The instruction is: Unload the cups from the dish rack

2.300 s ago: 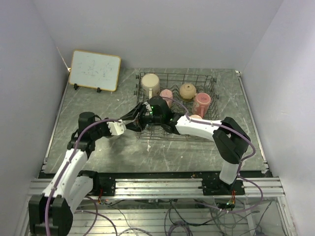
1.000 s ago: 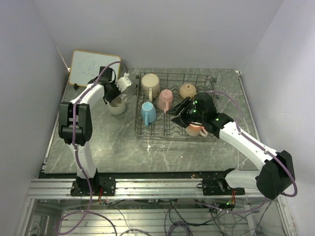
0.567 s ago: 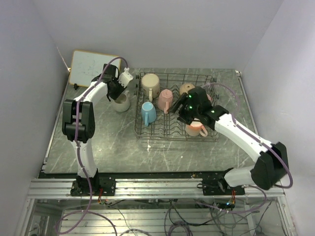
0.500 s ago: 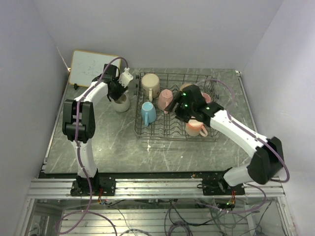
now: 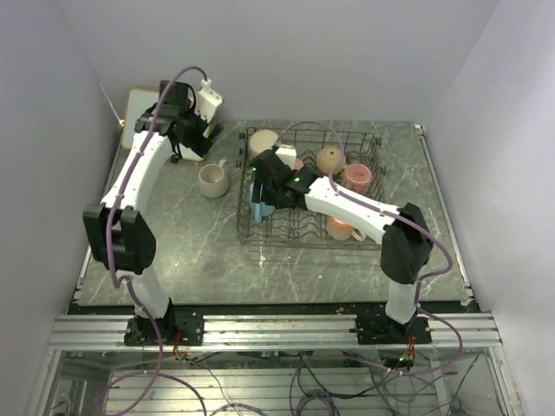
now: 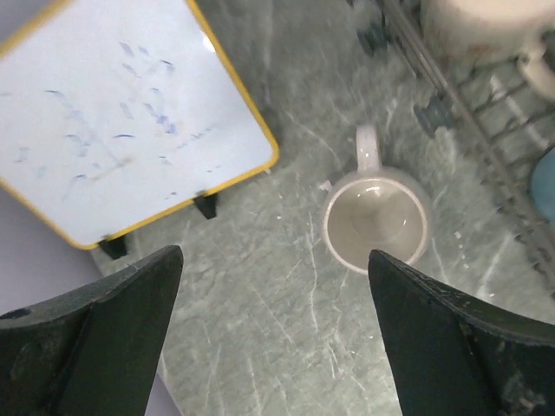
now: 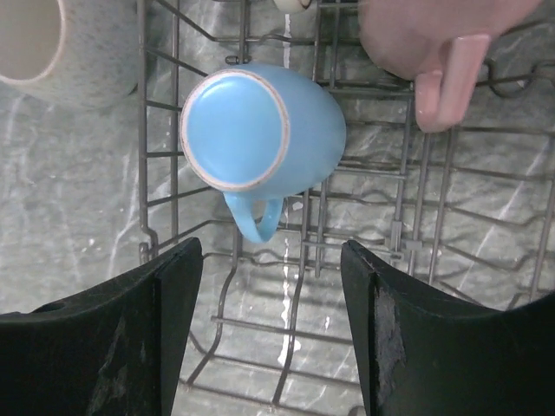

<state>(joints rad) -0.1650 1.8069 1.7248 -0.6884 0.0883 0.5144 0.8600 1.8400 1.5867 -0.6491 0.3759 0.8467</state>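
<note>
The right claw (image 7: 270,260) hangs with its fingers (image 7: 104,347) spread and nothing between them, straight over the blue mug (image 7: 260,130). That mug lies tipped in the rack (image 7: 408,260), base turned up toward the claw, handle pointing back into the gap between the fingers. The likely trouble is the grip: the body is round and glazed, so a pinch across it may squirt it sideways, and a descent that runs too deep would jam a fingertip into the wires. The pink mug (image 7: 425,35) sits just ahead of one finger with its handle hanging toward the blue one, and the beige mug (image 7: 52,43) is just ahead of the other, so a wide approach could nudge either. On the lift, the blue handle may catch a wire and twist the mug loose

The left claw (image 6: 276,260) is also spread and empty, high above the cream mug (image 6: 375,225), which stands upright on the surface (image 6: 260,347) below and slightly to one side. The whiteboard (image 6: 121,121) leans close on the other side; a careless swing could tip it
</note>
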